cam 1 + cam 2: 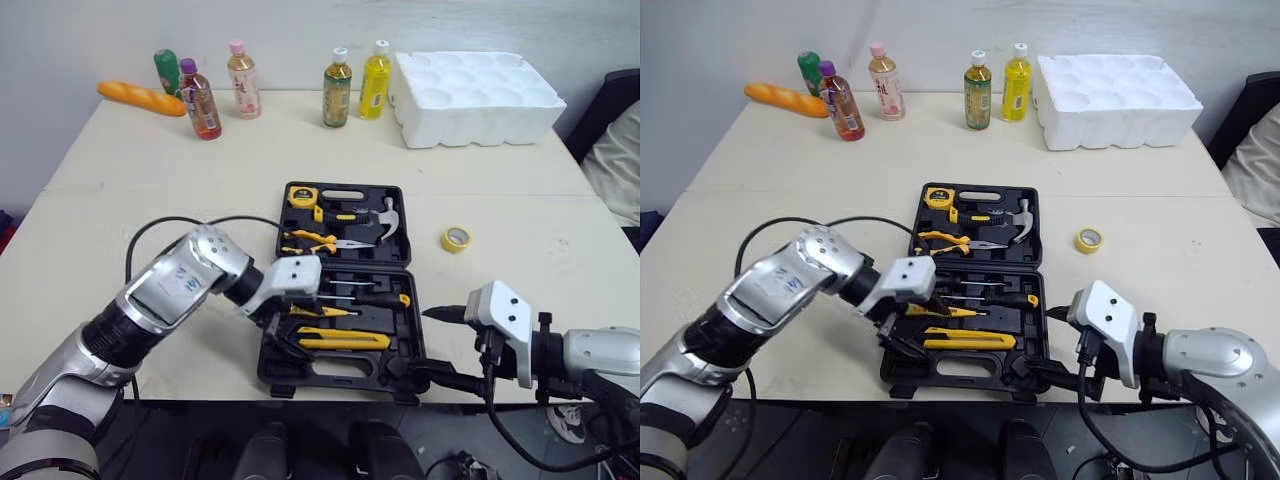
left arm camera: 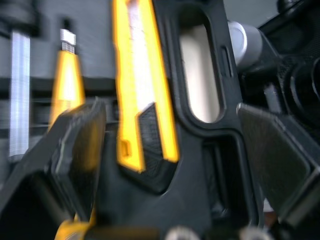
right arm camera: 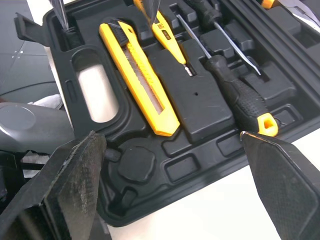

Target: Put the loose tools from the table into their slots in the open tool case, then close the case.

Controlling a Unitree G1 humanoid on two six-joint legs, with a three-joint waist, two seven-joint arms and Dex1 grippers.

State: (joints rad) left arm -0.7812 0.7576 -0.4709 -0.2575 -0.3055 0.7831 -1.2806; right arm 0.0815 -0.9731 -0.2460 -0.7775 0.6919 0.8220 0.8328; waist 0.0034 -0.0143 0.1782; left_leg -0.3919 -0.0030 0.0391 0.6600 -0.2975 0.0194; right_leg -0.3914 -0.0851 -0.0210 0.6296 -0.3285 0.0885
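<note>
— Where's the left arm?
— Bent in from the left. The left gripper (image 1: 278, 335) is low over the near-left part of the tool case (image 1: 400, 330), fingers apart and empty, above the yellow knife (image 1: 343, 340).
— And the right?
— The right gripper (image 1: 415, 342) is at the case's near-right corner, fingers spread wide, holding nothing. The tape roll (image 1: 456, 239) lies on the table (image 1: 150, 200), right of the case.

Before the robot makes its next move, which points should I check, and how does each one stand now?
1. Tool case open: ok.
2. All loose items stowed: not ok; the yellow tape roll lies on the table, to the case's right.
3. Round slot free: ok, empty.
4. Left gripper open: ok, over the utility knife.
5. Right gripper open: ok, near the case's front right corner.
</note>
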